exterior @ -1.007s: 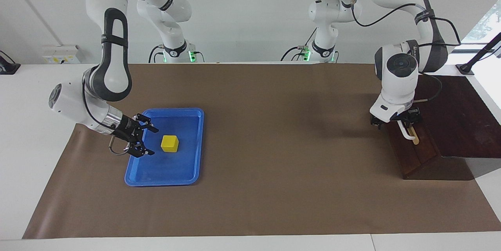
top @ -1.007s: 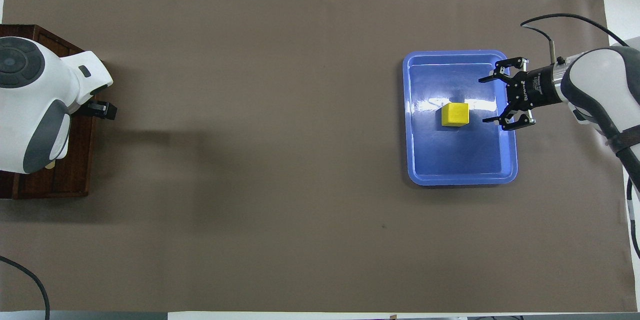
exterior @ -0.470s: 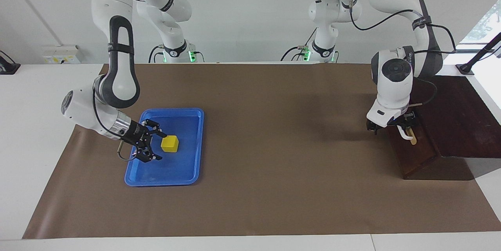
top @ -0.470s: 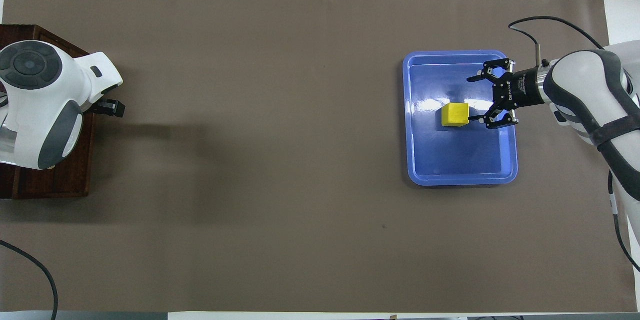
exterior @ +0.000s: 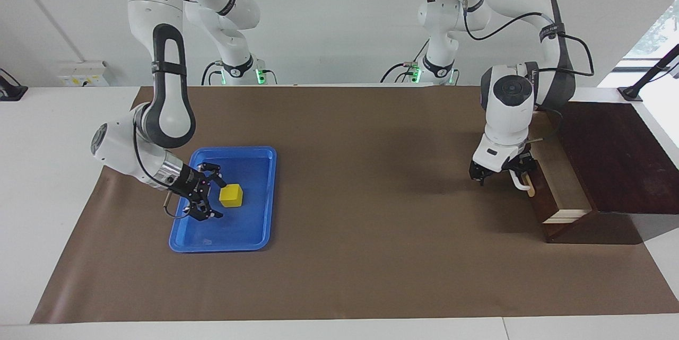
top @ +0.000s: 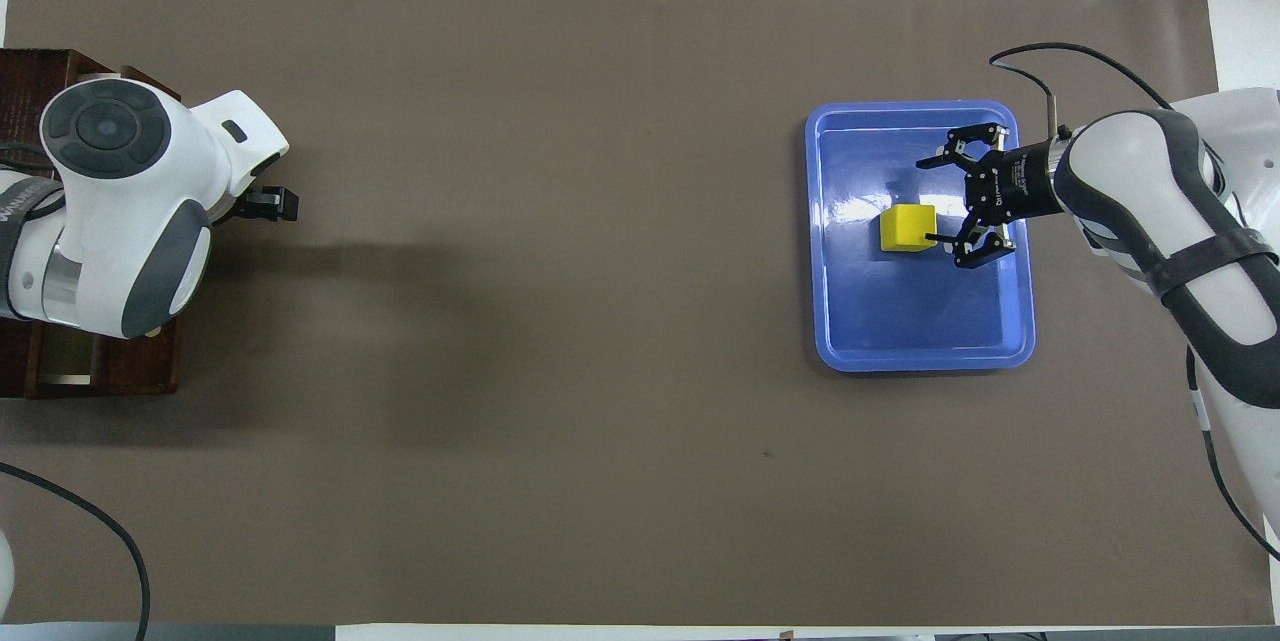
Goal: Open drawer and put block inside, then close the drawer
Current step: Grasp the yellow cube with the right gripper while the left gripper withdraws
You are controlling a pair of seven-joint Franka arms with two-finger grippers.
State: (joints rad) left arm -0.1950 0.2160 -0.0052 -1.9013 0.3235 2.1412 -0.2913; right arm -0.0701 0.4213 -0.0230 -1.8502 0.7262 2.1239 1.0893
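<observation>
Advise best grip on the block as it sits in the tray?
Take the block by two opposite side faces, coming in low from the side where the right gripper already is, open. The cube sits flat on the tray floor, apart from its walls, so its smooth upright faces are free; square the fingers to them, since the cube looks slightly turned.

Block (exterior: 231,195): bright yellow, plain.
Tray (exterior: 183,242): solid blue, glossy.
Drawer (exterior: 562,191): dark brown front, white handle (exterior: 522,183), pale wood inside.
Box (exterior: 615,154): dark brown wood.
Worktop (exterior: 32,170): white, under a plain brown mat (exterior: 371,234).
Arms: white with grey bands; pincers black.
</observation>
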